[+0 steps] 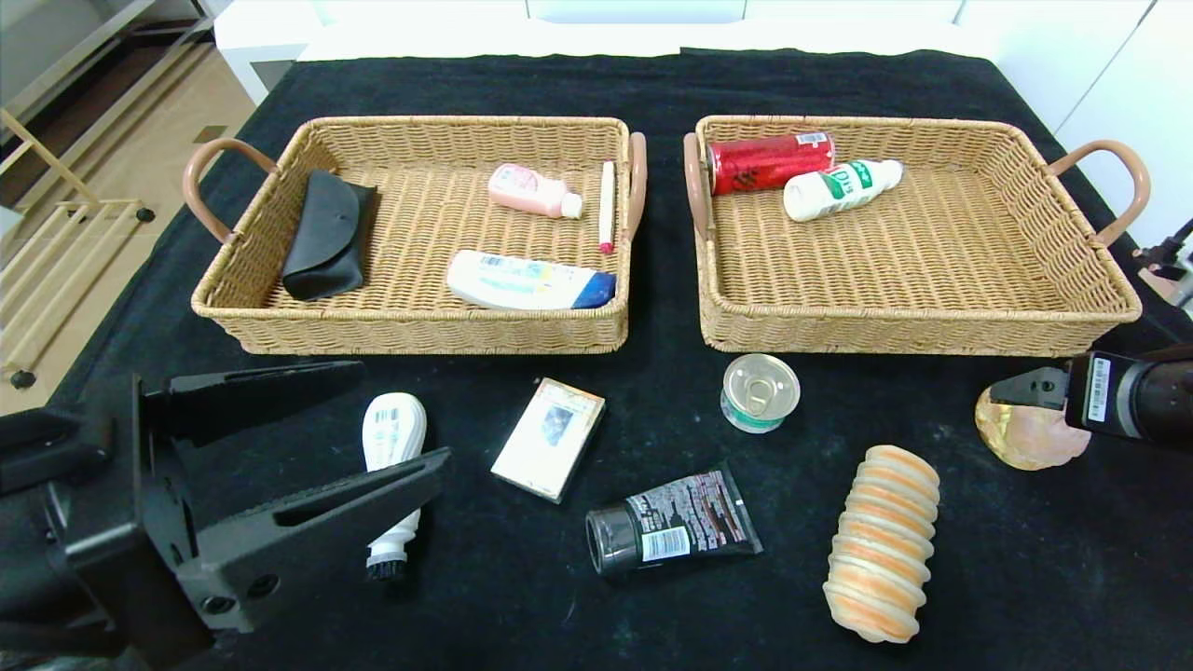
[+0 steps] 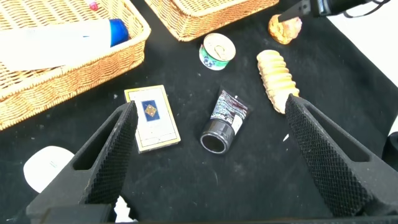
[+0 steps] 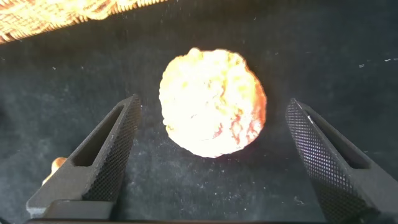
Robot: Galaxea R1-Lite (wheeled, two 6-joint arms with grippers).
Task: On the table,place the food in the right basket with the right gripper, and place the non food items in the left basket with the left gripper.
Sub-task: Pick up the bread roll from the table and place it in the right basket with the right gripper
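Note:
My right gripper is open over a round golden pastry at the table's right; the pastry lies between the open fingers, untouched. My left gripper is open and empty above the table's front left, over a white brush-tipped bottle. In the left wrist view the gripper frames a black tube and a card box. On the cloth also lie a tin can and a striped bread roll. Both wicker baskets, left and right, stand behind.
The left basket holds a black case, pink bottle, pen and white-blue tube. The right basket holds a red can and white-green bottle. The basket handles stick up.

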